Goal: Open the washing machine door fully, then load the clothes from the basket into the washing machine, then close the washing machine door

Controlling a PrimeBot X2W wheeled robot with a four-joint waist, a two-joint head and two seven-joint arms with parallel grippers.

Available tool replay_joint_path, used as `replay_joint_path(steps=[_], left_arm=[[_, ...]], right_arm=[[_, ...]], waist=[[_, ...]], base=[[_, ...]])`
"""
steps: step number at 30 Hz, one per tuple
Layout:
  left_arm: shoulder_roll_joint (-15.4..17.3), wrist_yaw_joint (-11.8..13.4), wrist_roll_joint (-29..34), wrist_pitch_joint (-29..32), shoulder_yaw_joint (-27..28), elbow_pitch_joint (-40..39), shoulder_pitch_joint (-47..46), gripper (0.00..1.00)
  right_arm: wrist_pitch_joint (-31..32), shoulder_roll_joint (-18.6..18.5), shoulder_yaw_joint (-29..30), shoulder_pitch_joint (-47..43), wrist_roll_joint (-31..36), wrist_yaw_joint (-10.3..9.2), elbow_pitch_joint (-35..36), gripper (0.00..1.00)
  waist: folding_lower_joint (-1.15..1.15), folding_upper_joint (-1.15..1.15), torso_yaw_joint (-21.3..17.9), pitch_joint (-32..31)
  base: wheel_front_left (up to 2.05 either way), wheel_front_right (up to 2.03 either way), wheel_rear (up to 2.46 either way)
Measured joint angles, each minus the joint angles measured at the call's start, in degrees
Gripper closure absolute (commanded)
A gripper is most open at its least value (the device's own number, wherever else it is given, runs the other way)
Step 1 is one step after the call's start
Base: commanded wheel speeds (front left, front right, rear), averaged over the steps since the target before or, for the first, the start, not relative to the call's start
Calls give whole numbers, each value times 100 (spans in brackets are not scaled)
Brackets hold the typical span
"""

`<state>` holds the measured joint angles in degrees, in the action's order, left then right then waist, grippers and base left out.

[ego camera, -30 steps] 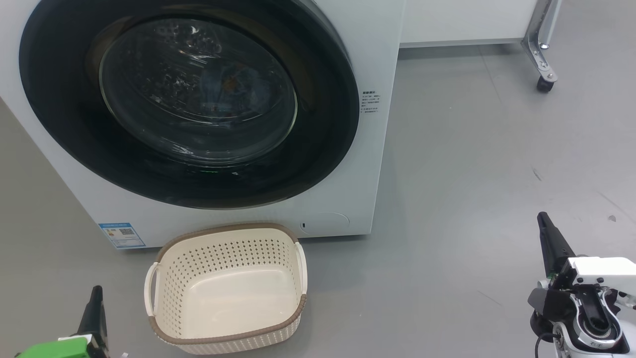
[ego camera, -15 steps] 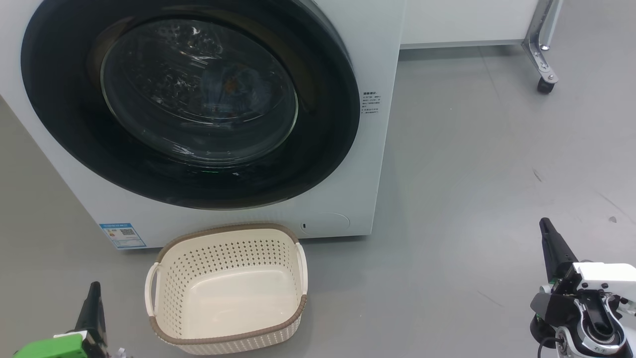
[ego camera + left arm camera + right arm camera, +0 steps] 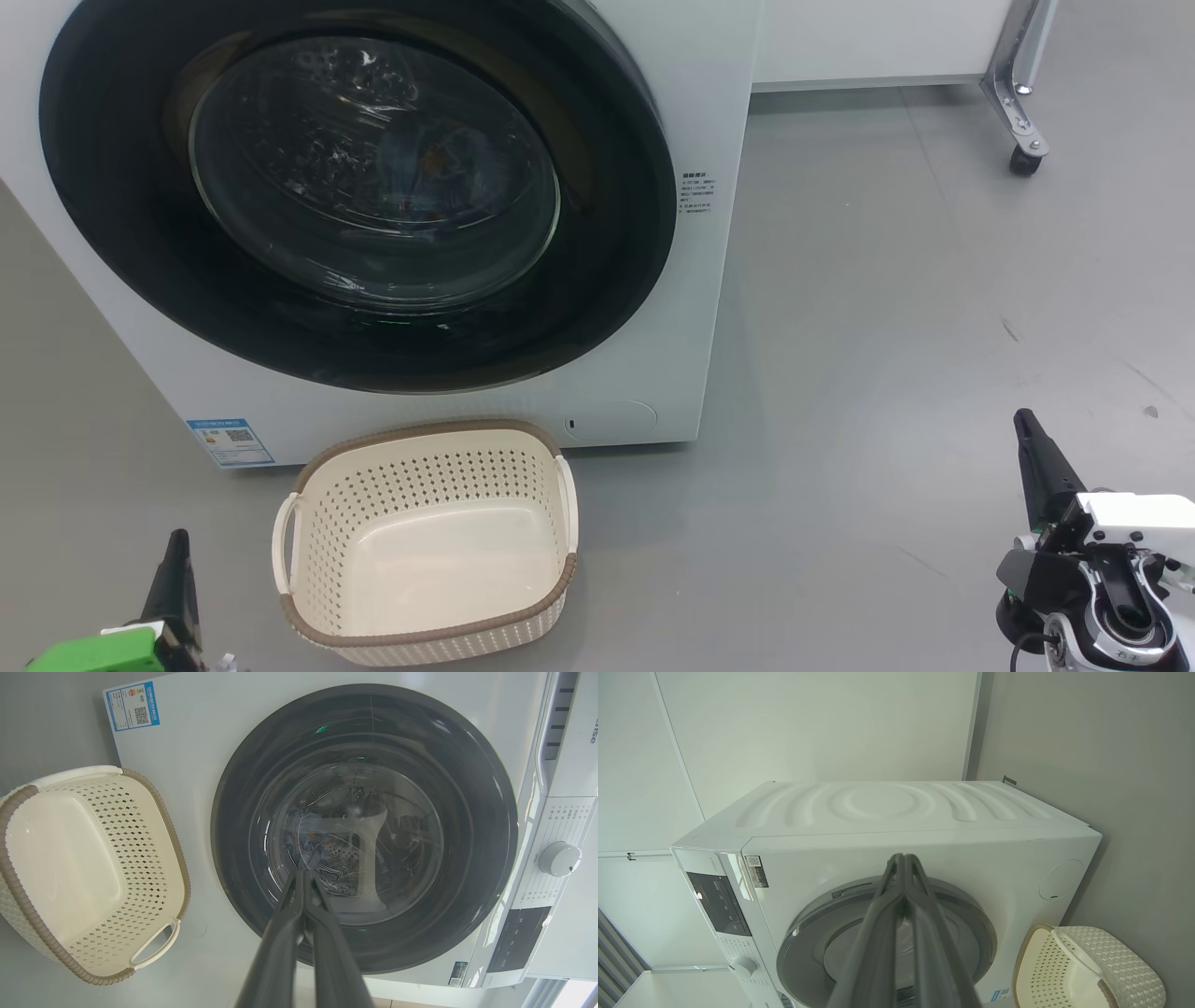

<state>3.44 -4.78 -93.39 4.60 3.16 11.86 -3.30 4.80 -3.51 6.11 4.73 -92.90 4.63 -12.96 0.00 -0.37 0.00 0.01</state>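
Entry: washing machine door point(image 3: 355, 196) closed, clothes point(image 3: 322, 844) behind glass, basket point(image 3: 425, 428) empty; task apparently complete, hence left pincer point(image 3: 303, 873), right pincer point(image 3: 903, 857) pinched together, empty-handed, parked clear.

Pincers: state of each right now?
Left pincer: closed, holding nothing.
Right pincer: closed, holding nothing.

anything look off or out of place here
Nothing stands out. The door is shut on the washing machine, the clothes lie inside, seen through it, and the empty basket sits upright on the floor in front. No spill or damage shows.
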Motion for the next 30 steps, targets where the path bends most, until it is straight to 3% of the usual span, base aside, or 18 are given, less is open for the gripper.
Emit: replay_joint_path(steps=[30], left_arm=[[-2,0,0,0,3,15,0,100]], right_arm=[[0,1,4,0,0,0,0,100]], waist=[[0,0,0,-1]], base=[[0,0,0]])
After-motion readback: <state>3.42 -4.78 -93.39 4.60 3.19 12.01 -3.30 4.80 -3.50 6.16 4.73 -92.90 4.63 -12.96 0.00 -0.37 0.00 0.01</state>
